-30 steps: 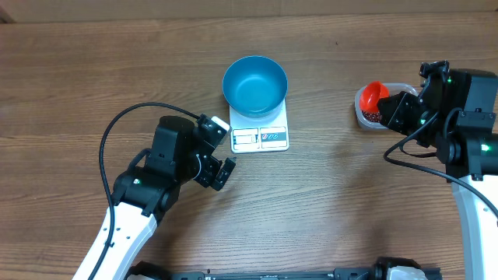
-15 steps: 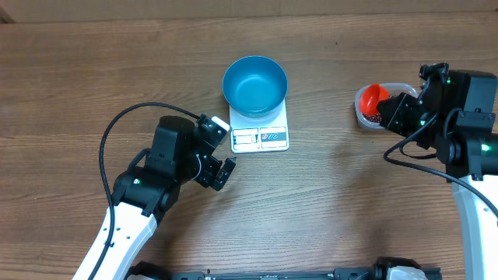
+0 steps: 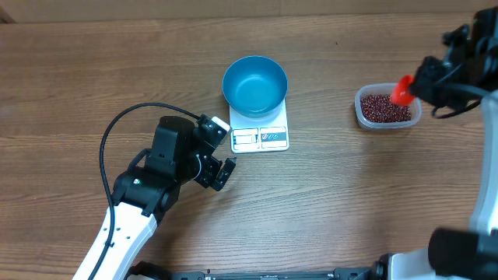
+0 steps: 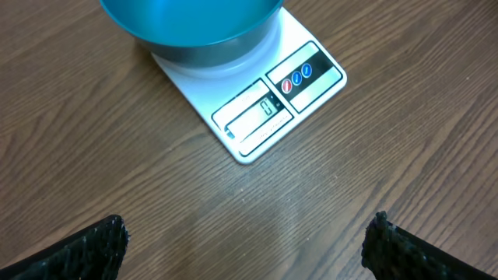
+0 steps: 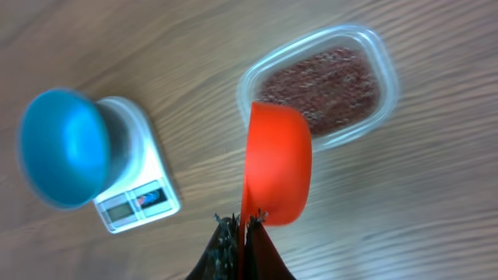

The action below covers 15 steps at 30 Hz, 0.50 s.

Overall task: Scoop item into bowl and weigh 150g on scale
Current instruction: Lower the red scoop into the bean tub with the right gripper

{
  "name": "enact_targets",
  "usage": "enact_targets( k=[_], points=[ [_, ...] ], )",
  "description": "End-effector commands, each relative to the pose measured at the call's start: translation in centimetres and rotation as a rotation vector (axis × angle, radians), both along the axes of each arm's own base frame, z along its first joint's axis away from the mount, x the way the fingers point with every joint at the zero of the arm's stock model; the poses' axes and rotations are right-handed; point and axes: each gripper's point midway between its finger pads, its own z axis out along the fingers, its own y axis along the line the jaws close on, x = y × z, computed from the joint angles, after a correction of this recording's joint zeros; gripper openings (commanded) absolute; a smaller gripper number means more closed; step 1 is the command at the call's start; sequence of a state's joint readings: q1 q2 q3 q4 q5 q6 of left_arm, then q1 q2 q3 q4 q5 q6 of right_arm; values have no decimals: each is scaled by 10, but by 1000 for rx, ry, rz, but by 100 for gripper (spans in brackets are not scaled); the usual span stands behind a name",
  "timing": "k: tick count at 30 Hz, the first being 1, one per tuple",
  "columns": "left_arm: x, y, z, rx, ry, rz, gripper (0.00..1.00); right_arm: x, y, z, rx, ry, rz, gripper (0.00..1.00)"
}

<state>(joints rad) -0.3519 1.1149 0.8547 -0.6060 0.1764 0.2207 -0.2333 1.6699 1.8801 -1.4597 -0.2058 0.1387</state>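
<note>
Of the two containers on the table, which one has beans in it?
The clear tub right of the scale; the blue bowl on the scale is empty.

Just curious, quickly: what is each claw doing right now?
Left claw: open, holding nothing.
Right claw: closed on the orange scoop.

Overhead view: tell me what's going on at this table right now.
The right pincer is shut on an orange scoop, holding it by the edge of the clear tub of red-brown beans. Whether the scoop carries any beans cannot be told. The blue bowl sits empty on the white scale, so nothing has been weighed yet. The left pincer is open and holds nothing, beside the scale.
</note>
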Motion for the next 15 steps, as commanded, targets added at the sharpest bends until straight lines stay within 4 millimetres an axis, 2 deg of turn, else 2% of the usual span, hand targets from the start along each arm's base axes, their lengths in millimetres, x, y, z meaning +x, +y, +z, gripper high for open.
enact_targets(
  k=[1,5,9,12,15],
  points=[
    [-3,-2,-4,5,5,-29,100,7,-33,-12,-47,29,9,4],
    [-3,-2,-4,5,5,-29,99,13,-50,-41,-58,94,73,4],
    [-3,-2,-4,5,5,-29,100,19,-52,-63,-77,130,195,4],
    [-3,-2,-4,5,5,-29,99,24,-46,-74,-60,121,319,4],
    [-3,-2,-4,5,5,-29,99,30,-46,-86,-60,123,366,4]
  ],
)
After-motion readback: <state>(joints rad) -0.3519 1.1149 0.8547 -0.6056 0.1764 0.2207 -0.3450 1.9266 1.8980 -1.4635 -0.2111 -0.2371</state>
